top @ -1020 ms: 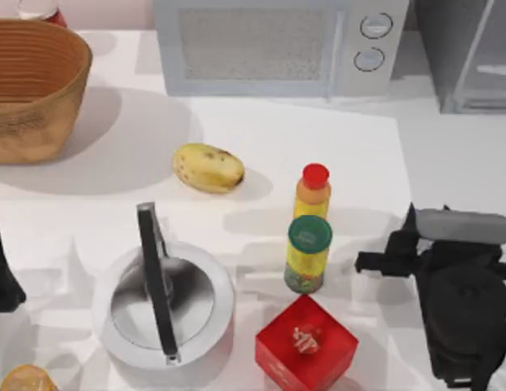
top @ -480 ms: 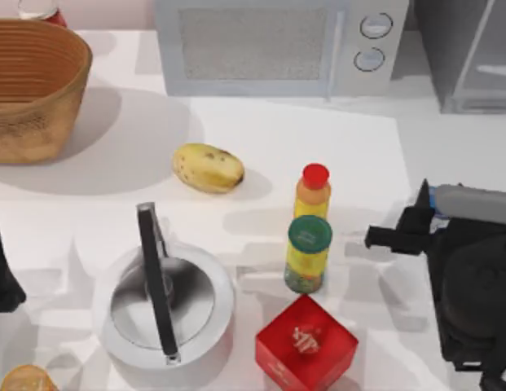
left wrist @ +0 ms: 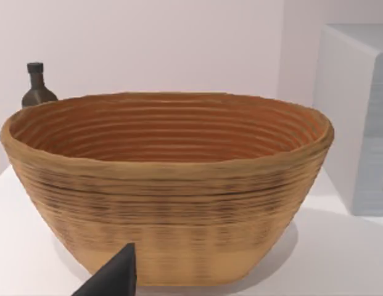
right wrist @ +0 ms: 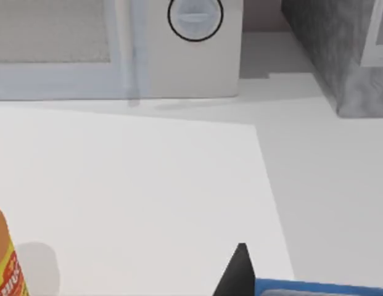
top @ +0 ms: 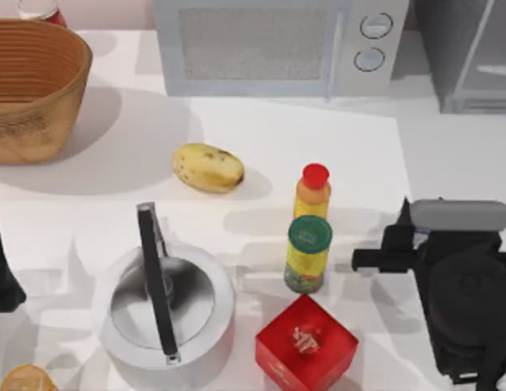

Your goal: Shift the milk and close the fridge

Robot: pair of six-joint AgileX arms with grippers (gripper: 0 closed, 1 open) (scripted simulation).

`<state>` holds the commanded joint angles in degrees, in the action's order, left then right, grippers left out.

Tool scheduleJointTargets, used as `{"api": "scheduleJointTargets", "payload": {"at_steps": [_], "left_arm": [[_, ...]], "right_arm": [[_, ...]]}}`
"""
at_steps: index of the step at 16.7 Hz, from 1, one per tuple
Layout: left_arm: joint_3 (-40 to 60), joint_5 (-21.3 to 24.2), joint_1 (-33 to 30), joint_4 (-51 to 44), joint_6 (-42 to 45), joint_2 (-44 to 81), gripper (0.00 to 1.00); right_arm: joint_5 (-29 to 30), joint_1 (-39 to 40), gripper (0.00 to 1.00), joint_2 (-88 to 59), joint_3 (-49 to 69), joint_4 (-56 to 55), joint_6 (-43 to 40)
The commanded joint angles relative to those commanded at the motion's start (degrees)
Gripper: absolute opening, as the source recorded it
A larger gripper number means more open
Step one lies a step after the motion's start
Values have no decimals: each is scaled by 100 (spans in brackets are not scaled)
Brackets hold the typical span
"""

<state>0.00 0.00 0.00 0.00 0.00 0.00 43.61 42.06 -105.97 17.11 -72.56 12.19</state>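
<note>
The milk (top: 461, 214) is a pale carton at the table's right, seen from above, and its blue edge (right wrist: 321, 287) shows in the right wrist view. My right gripper (top: 438, 221) is shut on it, with one black finger (top: 405, 215) against its left end. The yellow red-capped bottle (top: 314, 191) stands to the gripper's left. The fridge (top: 468, 57), a grey cabinet with a pale-framed door, stands at the back right corner, and its grey wall (right wrist: 339, 55) lies ahead in the right wrist view. My left arm (top: 0, 273) stays parked at the left edge.
A grey microwave (top: 277, 49) lines the back. A woven basket (top: 33, 81) stands back left, with a dark bottle (left wrist: 36, 86) behind it. In the middle are a potato (top: 208, 167), a green-lidded jar (top: 308, 252), a red cube (top: 305, 346) and a lidded pot (top: 167, 305).
My right gripper swung to the right with the milk, then came back to the left, ending slightly farther back than a second ago. The left arm has not moved.
</note>
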Motion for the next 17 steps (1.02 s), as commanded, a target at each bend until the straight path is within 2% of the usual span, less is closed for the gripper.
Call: {"api": "scheduleJointTargets", "payload": {"at_steps": [2, 4, 11, 13, 15, 17], "left_arm": [[0, 0, 0, 0, 0, 0, 100], [0, 0, 0, 0, 0, 0, 100], [0, 0, 0, 0, 0, 0, 100], [0, 0, 0, 0, 0, 0, 100], [0, 0, 0, 0, 0, 0, 100], [0, 0, 0, 0, 0, 0, 100]], "right_arm": [[-181, -168, 0, 79, 26, 36, -49], [-605, -573, 0, 251, 84, 118, -136], [-3199, -3164, 0, 1227, 270, 685, -555], [-3748, -3725, 0, 1608, 375, 806, -811], [-4059, -4045, 0, 1898, 486, 861, -1053], [-4135, -4123, 0, 1975, 525, 872, -1128]]}}
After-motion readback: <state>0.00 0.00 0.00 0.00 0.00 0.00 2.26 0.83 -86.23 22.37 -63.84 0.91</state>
